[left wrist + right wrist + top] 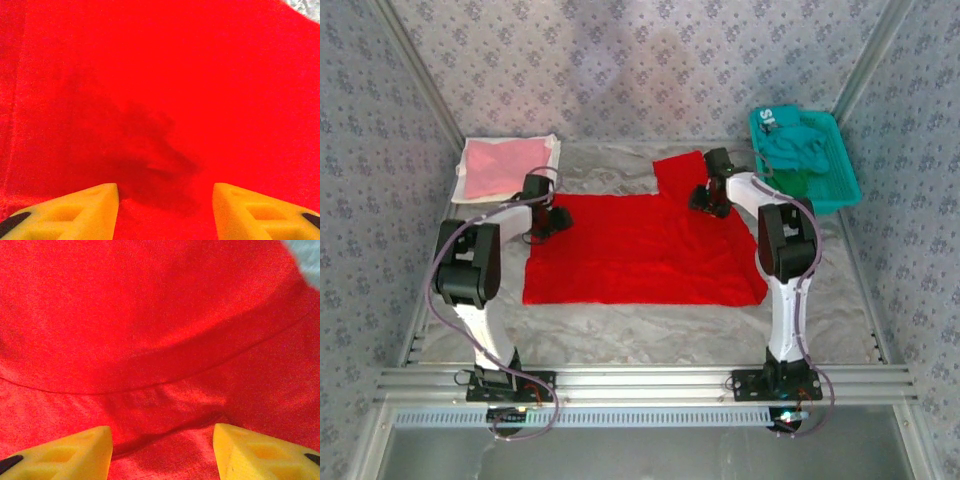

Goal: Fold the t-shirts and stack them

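Note:
A bright red t-shirt (640,255) lies spread flat in the middle of the table, one sleeve (678,170) pointing to the back. My left gripper (546,216) is down over its left back corner, open, with yellow fingers (95,207) apart above smooth red cloth (165,100). My right gripper (710,196) is at the shirt's right back part near the sleeve, also open, its fingers (245,450) on either side of a curved seam and a low fold (165,400). A pale pink t-shirt (500,168) lies folded at the back left. Teal and dark green t-shirts (800,150) fill the basket.
The teal mesh basket (842,185) stands at the back right, close to the right arm. A white sheet (552,146) lies under the pink shirt. Crinkled pale covering (650,325) shows in front of the red shirt. Patterned walls enclose the table on three sides.

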Controlling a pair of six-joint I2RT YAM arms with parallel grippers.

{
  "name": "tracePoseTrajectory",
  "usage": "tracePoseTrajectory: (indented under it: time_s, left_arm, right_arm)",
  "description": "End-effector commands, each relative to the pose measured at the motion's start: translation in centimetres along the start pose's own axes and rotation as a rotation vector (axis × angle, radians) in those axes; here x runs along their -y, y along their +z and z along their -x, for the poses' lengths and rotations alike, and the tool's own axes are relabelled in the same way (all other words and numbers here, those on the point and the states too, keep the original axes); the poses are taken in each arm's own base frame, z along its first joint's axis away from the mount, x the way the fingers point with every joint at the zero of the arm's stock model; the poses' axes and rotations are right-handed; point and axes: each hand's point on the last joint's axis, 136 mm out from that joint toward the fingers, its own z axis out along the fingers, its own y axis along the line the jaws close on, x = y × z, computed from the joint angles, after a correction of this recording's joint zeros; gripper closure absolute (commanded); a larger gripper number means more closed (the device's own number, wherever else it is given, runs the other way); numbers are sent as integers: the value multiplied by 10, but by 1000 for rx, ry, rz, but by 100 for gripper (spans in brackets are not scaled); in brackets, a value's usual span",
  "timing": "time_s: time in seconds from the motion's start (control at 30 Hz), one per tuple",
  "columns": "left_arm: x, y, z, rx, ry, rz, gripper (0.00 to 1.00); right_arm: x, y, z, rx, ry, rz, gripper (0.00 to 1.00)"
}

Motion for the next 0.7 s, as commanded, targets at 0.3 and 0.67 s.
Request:
tracePoseTrajectory:
  time_s: [0.3,0.67]
  left_arm:
    - [-18,1,-49,-51,-54,-37,48]
    - [-45,-41,-93,-68,-71,28,48]
  right_arm:
    - [26,4,-70,-15,16,-4,43]
    - [41,-32,-135,-28,88,-12,43]
